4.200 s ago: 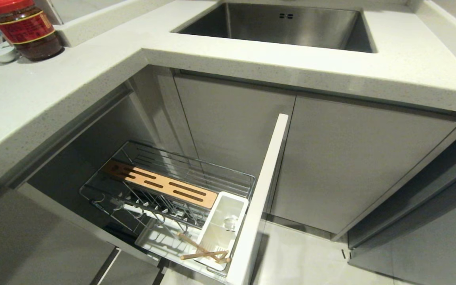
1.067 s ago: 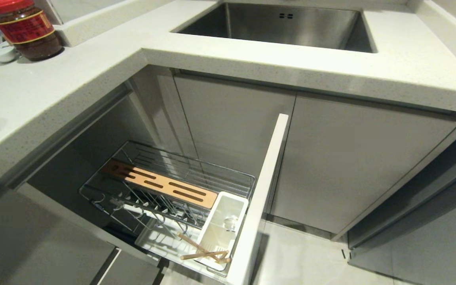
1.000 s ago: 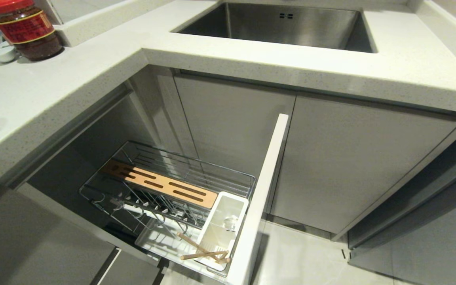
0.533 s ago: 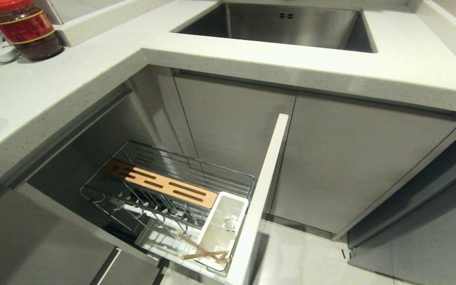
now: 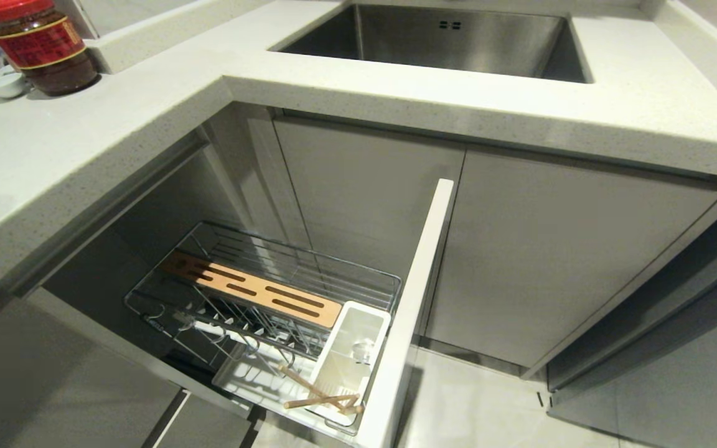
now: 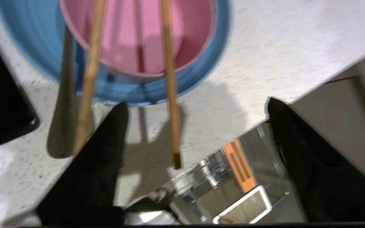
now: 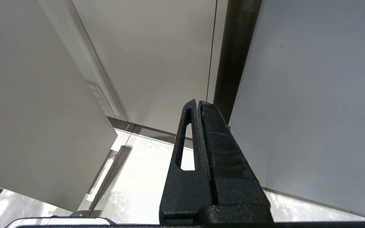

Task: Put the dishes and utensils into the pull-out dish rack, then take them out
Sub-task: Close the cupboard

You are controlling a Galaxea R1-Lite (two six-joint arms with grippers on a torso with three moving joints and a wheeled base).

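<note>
Currently the left gripper (image 6: 195, 107) is hovering over the counter (image 6: 280, 53) with its black fingers (image 6: 106, 139) spread wide and nothing between them. Just ahead of it, a pink bowl (image 6: 138, 38) is sitting inside a light-blue plate (image 6: 201, 72). Two wooden chopsticks (image 6: 169, 82) are lying across the bowl's rim, their ends reaching out past the plate toward the gripper; the nearer tip is hanging in the gap between the fingers, clear of both, as far as the left wrist view shows. A slim metal utensil handle (image 6: 63, 126) is leaning out over the plate's edge beside one chopstick; which kind of utensil it is I cannot tell.

Below the counter edge, the dish rack (image 5: 271, 274) is standing pulled out, its white cabinet front (image 5: 411, 298) at right angles to the closed cabinet doors. A slotted wooden board (image 5: 253, 289) is lying across the wire basket, and a white utensil bin (image 5: 352, 348) is sitting at the end nearest the front. A second pair of chopsticks (image 5: 318, 395) is resting crossed in the bin, leaning out over the white tray. Neither arm is showing in the head view.

The right gripper (image 7: 198, 109) is hanging low by the cabinet doors, fingers pressed together, holding nothing.

A steel sink (image 5: 445, 37) is set into the counter; a red-lidded jar (image 5: 44, 43) is standing at the far left corner.
</note>
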